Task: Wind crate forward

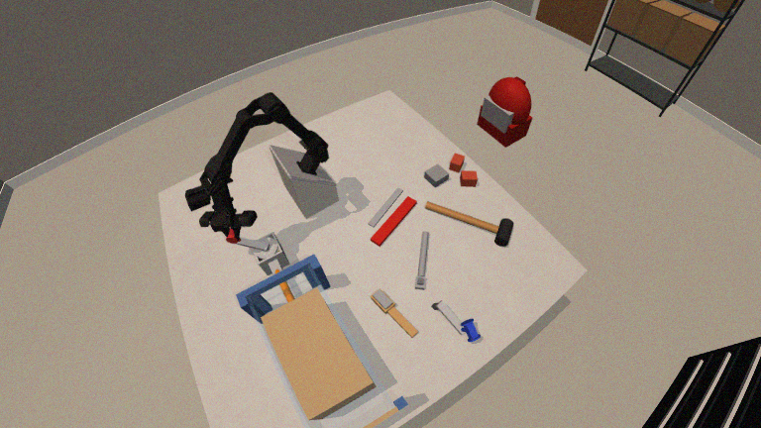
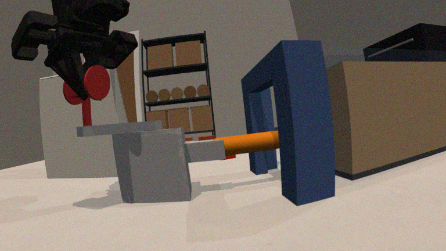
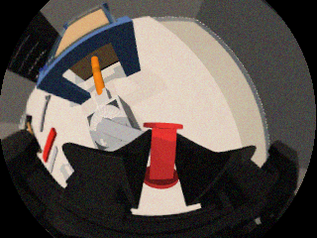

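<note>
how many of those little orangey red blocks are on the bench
2: one beside the grey block, one nearer the mallet. The arm or crate could hide more.

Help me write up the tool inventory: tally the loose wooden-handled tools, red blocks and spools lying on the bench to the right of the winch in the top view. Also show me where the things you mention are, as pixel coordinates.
Wooden-handled tools (mallet (image 1: 471,220), brush (image 1: 400,319)): 2
Small red blocks (image 1: 457,162) (image 1: 468,178): 2
Blue spool (image 1: 471,331): 1
Total: 5
</note>
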You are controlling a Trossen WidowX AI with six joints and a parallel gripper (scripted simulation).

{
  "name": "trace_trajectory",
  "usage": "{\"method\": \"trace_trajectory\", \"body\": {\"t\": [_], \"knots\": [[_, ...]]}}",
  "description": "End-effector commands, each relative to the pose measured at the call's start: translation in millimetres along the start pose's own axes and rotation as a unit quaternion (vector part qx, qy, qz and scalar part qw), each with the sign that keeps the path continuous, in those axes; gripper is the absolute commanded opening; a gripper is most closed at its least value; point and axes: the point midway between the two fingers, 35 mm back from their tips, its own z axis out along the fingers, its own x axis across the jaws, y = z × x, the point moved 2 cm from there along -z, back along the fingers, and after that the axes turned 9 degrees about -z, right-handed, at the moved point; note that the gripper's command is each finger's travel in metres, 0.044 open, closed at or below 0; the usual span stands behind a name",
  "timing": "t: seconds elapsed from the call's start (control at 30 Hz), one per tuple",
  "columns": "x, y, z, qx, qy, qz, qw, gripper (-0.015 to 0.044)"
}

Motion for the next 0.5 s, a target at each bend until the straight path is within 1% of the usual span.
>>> {"method": "trace_trajectory", "body": {"t": [0.0, 0.47], "knots": [[-2, 11, 6, -0.006, 0.0, -0.006, 1.0, 0.0], [-4, 30, 14, -0.007, 0.0, -0.006, 1.0, 0.0]]}}
